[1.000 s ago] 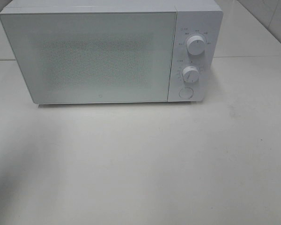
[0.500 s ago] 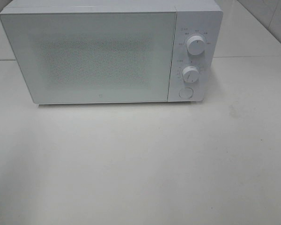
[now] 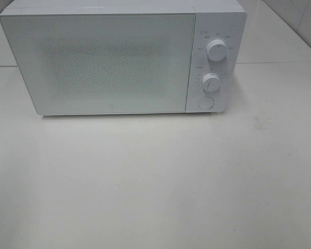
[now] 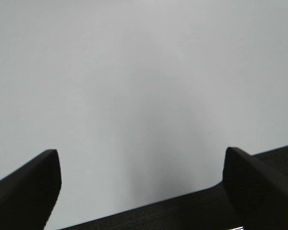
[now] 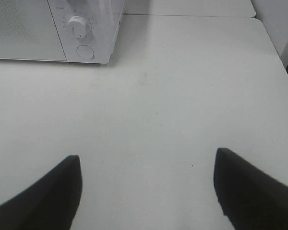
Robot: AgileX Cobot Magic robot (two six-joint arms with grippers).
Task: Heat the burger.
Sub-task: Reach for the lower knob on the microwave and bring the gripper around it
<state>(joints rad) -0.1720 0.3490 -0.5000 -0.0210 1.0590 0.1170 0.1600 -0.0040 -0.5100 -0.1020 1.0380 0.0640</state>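
Two knobs (image 3: 216, 50) on microwave (image 3: 98, 62), high view | right wrist: lower knob (image 5: 78, 26)

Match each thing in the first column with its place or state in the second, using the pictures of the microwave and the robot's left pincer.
Column one:
1 microwave door
2 upper knob
3 round button
4 left pincer

Column two:
A below the lower knob
B open, holding nothing
C shut
D above the lower knob

Pairs: 1-C, 2-D, 3-A, 4-B
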